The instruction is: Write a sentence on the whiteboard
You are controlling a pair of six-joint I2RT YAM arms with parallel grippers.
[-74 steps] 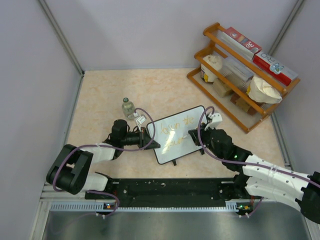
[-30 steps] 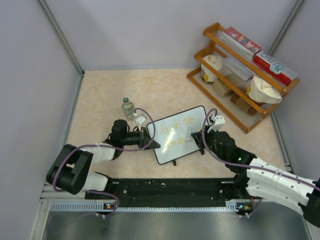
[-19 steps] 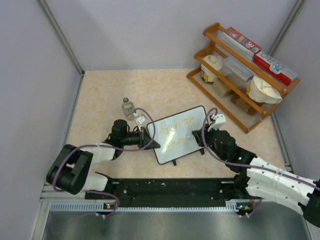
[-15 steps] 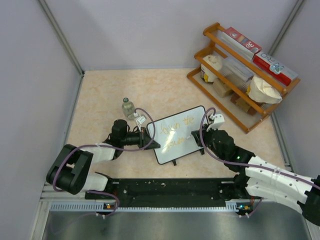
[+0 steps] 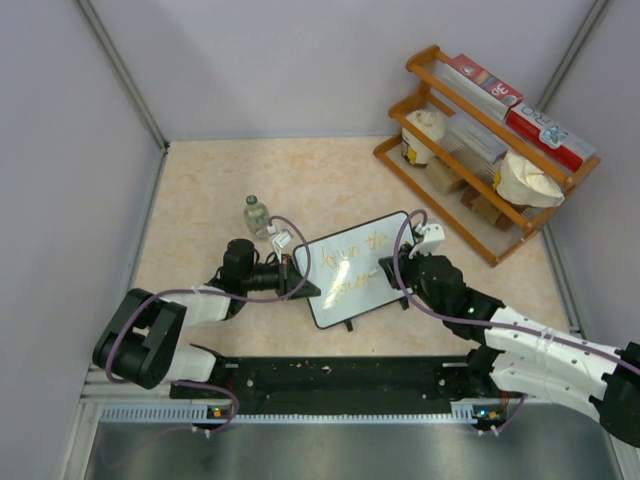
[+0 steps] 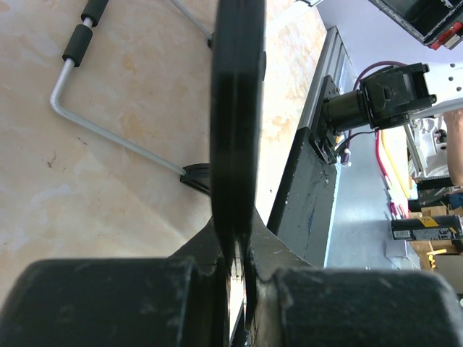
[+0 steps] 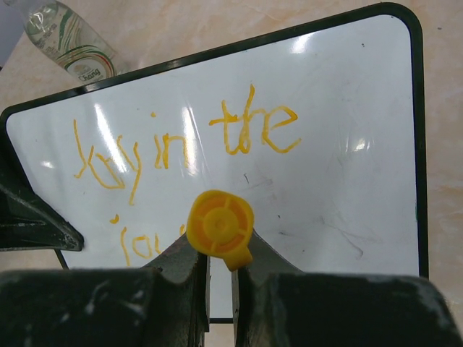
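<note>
The whiteboard [image 5: 345,305] stands tilted on the table, white with a thin black frame. My left gripper [image 5: 300,286] is shut on its left edge, and the left wrist view shows that black edge [image 6: 235,108] end-on between the jaws of the left gripper [image 6: 236,249]. The sentence [image 5: 352,262] is orange script in two lines. In the right wrist view the top line of the sentence [image 7: 239,130] ends in "in the", above a short lower line. My right gripper [image 7: 221,254] is shut on an orange marker [image 7: 221,224], held over the whiteboard [image 7: 340,166] at the lower line.
A small clear bottle [image 5: 257,215] stands just behind the board's left corner. A wooden rack [image 5: 480,190] with boxes and bags fills the back right. The board's wire stand [image 6: 108,134] rests on the tabletop. The black base rail [image 5: 330,385] runs along the near edge.
My right gripper has shifted slightly left over the board with the marker in it. The left gripper and the board have stayed where they were.
</note>
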